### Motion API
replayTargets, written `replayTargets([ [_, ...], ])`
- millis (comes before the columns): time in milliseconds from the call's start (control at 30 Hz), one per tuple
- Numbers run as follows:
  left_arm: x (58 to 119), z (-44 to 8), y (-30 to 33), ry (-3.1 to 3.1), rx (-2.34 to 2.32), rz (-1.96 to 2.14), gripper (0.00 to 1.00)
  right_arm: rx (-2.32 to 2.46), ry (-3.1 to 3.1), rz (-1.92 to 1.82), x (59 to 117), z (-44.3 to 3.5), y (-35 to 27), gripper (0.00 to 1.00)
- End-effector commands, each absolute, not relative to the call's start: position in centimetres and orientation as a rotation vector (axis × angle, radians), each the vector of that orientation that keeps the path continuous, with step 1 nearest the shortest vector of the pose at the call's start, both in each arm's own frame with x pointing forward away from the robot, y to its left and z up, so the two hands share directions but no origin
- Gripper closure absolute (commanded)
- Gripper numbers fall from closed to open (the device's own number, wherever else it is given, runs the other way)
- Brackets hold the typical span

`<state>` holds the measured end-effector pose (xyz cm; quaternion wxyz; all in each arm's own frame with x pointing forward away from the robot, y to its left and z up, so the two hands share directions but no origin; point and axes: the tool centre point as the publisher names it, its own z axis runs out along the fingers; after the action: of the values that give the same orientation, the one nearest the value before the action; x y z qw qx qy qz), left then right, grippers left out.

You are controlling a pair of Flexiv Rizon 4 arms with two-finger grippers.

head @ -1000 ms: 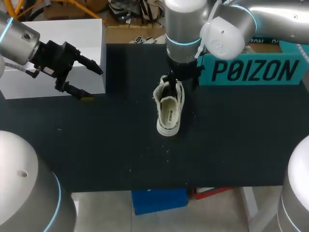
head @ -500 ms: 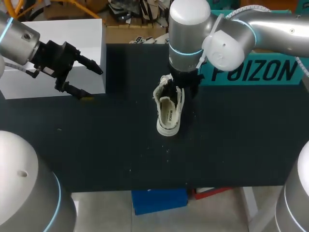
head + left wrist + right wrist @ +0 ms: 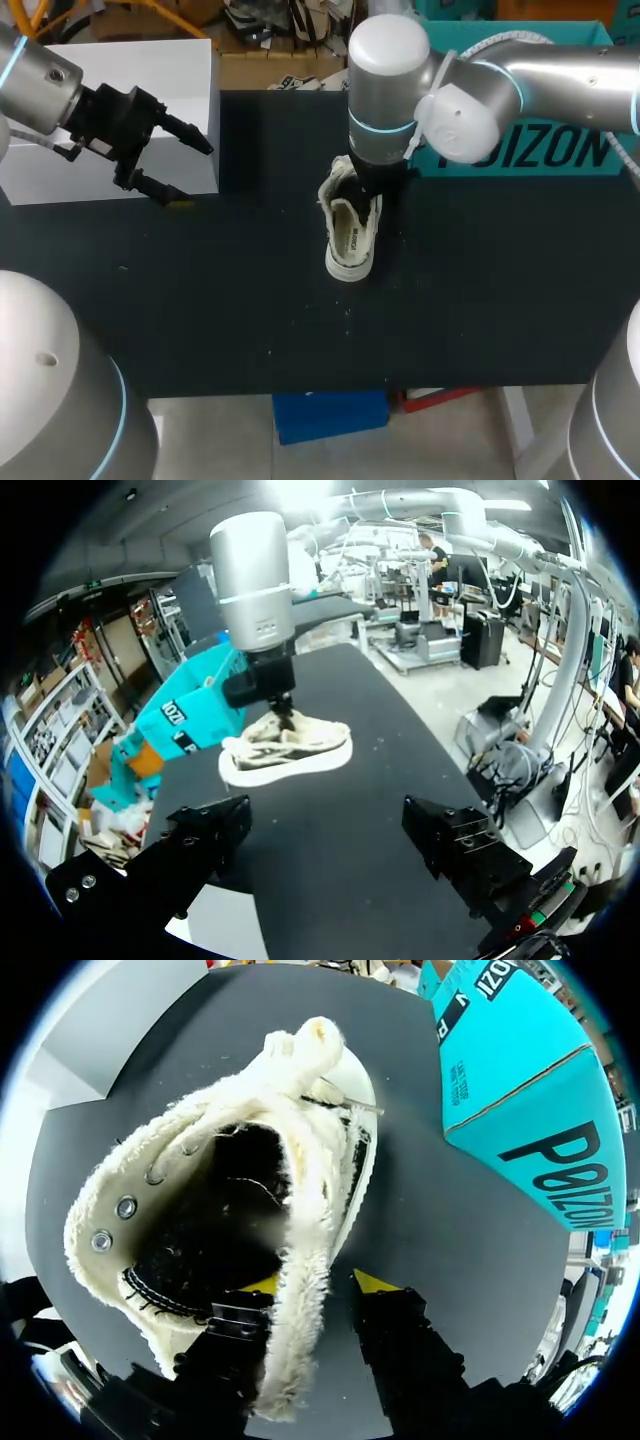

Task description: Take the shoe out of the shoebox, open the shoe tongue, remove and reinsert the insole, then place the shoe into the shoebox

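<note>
A cream fuzzy-lined shoe (image 3: 349,238) (image 3: 286,754) stands upright mid-table, heel toward the front edge; it also shows ahead of my left gripper. My right gripper (image 3: 366,193) comes down from above onto its far end. In the right wrist view one yellow-tipped finger is inside the shoe (image 3: 215,1200) and the other outside. The fuzzy side wall is between them, and the right gripper (image 3: 315,1285) is still closing on it. My left gripper (image 3: 170,162) hangs open and empty over the edge of a white box (image 3: 120,100). The teal shoebox (image 3: 545,150) stands behind the right arm.
The white box fills the table's back left corner. The teal shoebox (image 3: 520,1070) lies close beside the shoe on my right gripper's outer side. Bare dark tabletop (image 3: 250,320) stretches in front of the shoe and between the two arms.
My right arm has shifted down over the shoe, and its fingers are closing on the side wall. The left arm has not moved.
</note>
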<state>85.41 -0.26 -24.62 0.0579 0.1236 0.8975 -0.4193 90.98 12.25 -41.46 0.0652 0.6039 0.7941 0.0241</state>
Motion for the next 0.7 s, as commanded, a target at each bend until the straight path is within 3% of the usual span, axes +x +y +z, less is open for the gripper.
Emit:
replayTargets([
  [33,85.3,-24.7,-0.3,2.715,0.373,-1.268,0.00,1.826,2.401,0.089,91.0,-40.5,12.8,1.00],
  [467,85.3,-24.7,-0.3,2.715,0.373,-1.268,0.00,1.702,2.637,0.251,91.1,-31.4,12.0,1.00],
  [700,85.3,-24.7,-0.3,2.715,0.373,-1.268,0.00,1.062,3.016,0.246,92.8,-24.5,10.3,1.00],
])
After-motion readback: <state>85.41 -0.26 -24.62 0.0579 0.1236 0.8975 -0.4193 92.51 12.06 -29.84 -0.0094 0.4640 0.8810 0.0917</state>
